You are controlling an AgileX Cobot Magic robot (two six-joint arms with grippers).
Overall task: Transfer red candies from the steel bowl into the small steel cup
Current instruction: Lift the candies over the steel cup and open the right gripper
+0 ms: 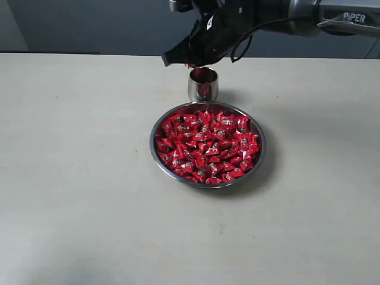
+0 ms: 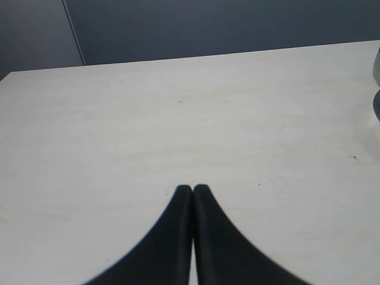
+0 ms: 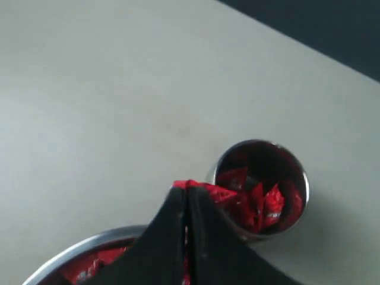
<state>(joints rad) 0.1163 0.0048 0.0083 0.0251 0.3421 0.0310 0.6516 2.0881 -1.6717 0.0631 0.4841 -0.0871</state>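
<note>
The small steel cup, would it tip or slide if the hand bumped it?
Probably tippy: the small steel cup stands taller than wide. It likely slides easily too, being polished metal on a smooth table. The red candies inside fill it only partly, so they likely add little ballast if the right hand, pinching another above it, knocks the rim.

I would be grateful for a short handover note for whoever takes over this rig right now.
Left gripper: shut, empty, over bare table.
Right gripper: shut on one red candy, just above the small steel cup rim.
Done: a few candies lie in the cup.
Left: release this one; the steel bowl is heaped with red candies.
</note>
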